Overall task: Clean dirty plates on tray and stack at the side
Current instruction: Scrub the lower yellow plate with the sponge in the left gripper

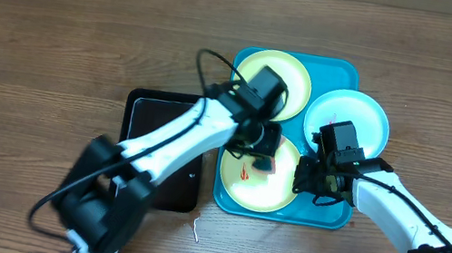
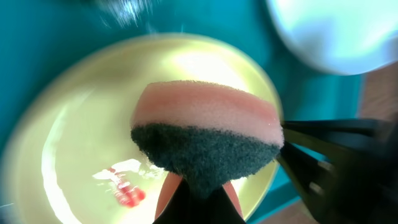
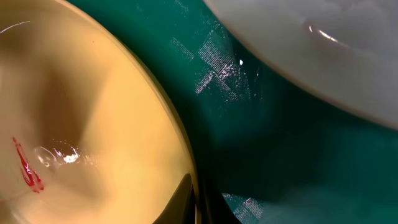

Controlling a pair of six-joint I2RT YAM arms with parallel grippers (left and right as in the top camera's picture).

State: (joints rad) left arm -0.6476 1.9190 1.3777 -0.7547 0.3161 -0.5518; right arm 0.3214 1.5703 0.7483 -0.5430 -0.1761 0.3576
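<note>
Tray (image 1: 345,73) lies right of centre on the table and carries all three plates; none is stacked at the side yet. Rear plate (image 1: 295,69) and blue plate (image 1: 357,112) sit unattended on its far half, and front plate (image 1: 247,190) is the one in hand. Right gripper (image 1: 307,179) is clamped on that plate's right rim, steadying it. Left gripper (image 1: 262,156) is clamped on a sponge (image 2: 208,124) over the plate's middle, dark scrub face up. Smear (image 2: 127,194) lies beside the sponge, not yet wiped. Judged step: scrubbing the front plate. To do it well, bring the scrub face flat onto the plate and carry it across the smear in short passes. Press no harder than the rim grip will bear, or the plate may tip or slide toward the blue plate. Overhead alone gives the full layout, the black tray (image 1: 162,148) left of the tray and both arms' reach, but the left wrist largely hides the sponge there. Left wrist view alone shows the sponge's pink and dark layers and the smear as red blobs in a wet patch; contact with the plate cannot be told. Right wrist view alone shows the grip closed over the rim edge, with bare tray floor between front and blue plates
</note>
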